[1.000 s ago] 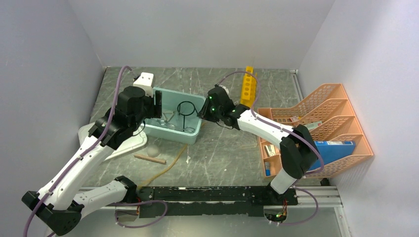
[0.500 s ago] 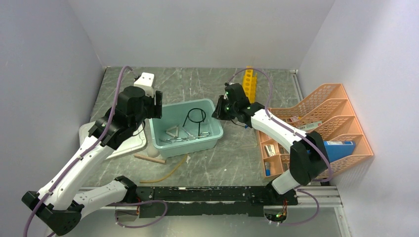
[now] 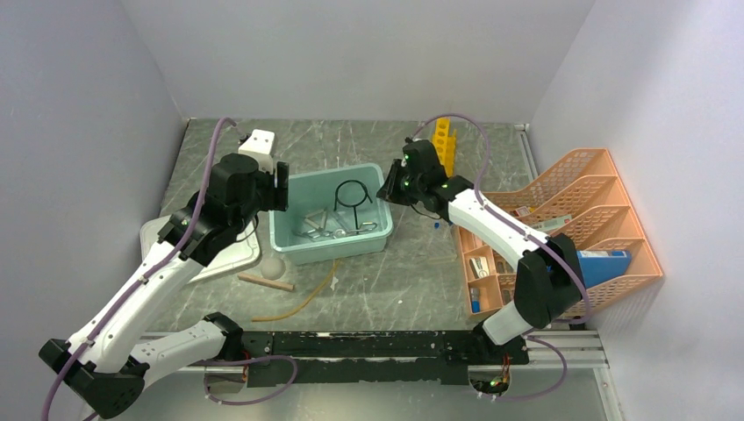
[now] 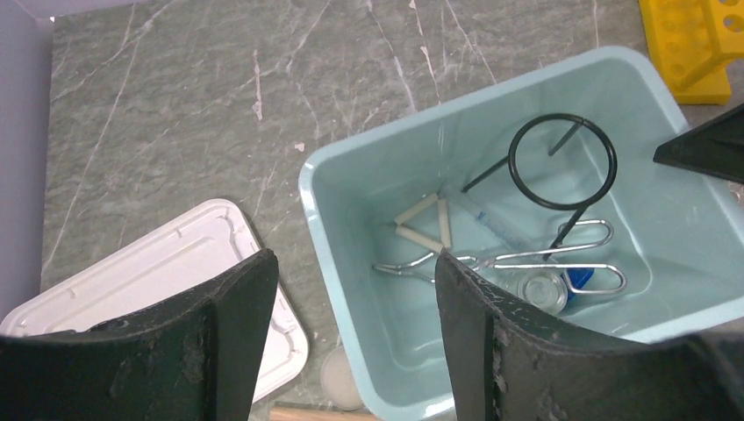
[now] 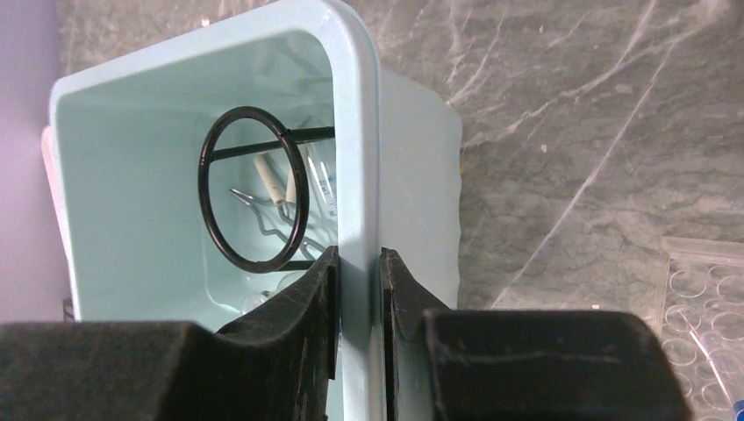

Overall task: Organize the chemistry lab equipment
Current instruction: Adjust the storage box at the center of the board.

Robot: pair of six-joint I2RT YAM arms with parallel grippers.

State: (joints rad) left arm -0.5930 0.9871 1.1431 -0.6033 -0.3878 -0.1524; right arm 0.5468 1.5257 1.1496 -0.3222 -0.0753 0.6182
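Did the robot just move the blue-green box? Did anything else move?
Yes. The right gripper, shut on the pale teal tub at its right rim, dragged it to the right and swung it round a little. The black ring stand and silver clips rode along inside. The left gripper, white lid, wooden stick and yellow rack stayed put.

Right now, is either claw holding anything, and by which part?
The right claw is shut on the teal tub, pinching its rim wall between both fingers. The left claw is open and holds nothing.
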